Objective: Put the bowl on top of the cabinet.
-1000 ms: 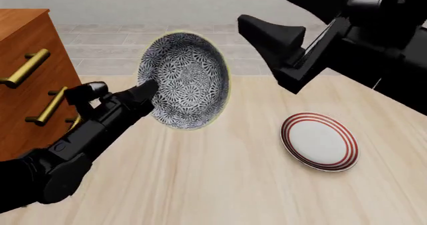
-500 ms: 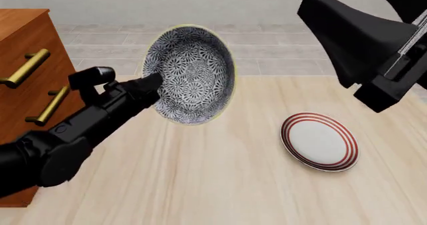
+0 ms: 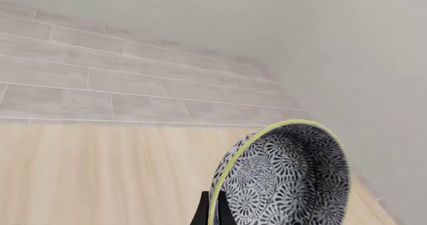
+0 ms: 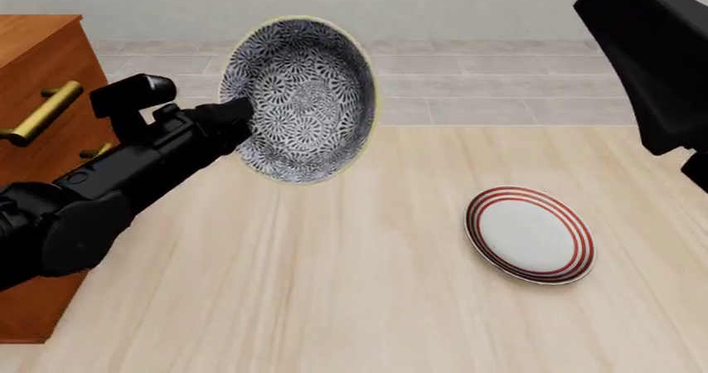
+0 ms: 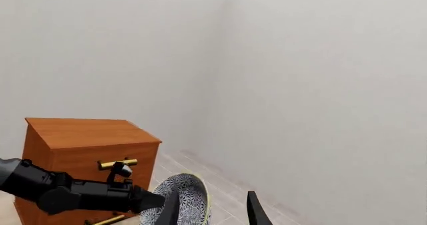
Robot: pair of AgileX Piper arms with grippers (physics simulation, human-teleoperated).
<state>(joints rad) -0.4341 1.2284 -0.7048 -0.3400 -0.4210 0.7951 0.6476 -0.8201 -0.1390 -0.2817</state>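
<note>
The left gripper [image 4: 235,114], clamped on the bowl [image 4: 298,99], has lifted it higher; the right gripper [image 5: 212,211], fingers apart, has withdrawn rightward.

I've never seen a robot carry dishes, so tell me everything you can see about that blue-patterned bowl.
The deep round ceramic bowl with dense dark-blue-and-white floral pattern and a pale rim is intact and empty. It hangs in the air above the light wooden table, tipped on edge with its opening sideways. The left arm's tool grips its rim. Nothing else touches it.
</note>
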